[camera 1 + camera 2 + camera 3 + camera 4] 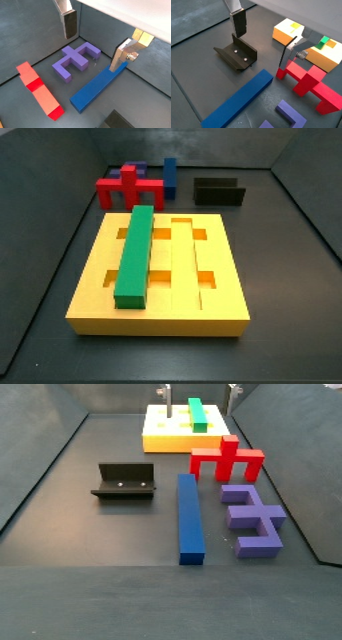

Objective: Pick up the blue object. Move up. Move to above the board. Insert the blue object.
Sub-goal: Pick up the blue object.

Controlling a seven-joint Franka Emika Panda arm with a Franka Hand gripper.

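The blue object [191, 519] is a long blue bar lying flat on the dark floor, also seen in both wrist views [97, 90] [238, 102] and far back in a side view [170, 173]. The board [174, 308] is a large yellow grooved block at the other end of the floor [163, 434]. My gripper [93, 53] [260, 55] is open and empty, well above the floor. One finger [123, 55] shows over the bar's end. Nothing is between the fingers.
A green bar [138, 253] lies in a groove of the board. A red piece [227, 459] and a purple block [251, 514] lie beside the blue bar. The fixture [124, 482] stands on its other side. Dark walls ring the floor.
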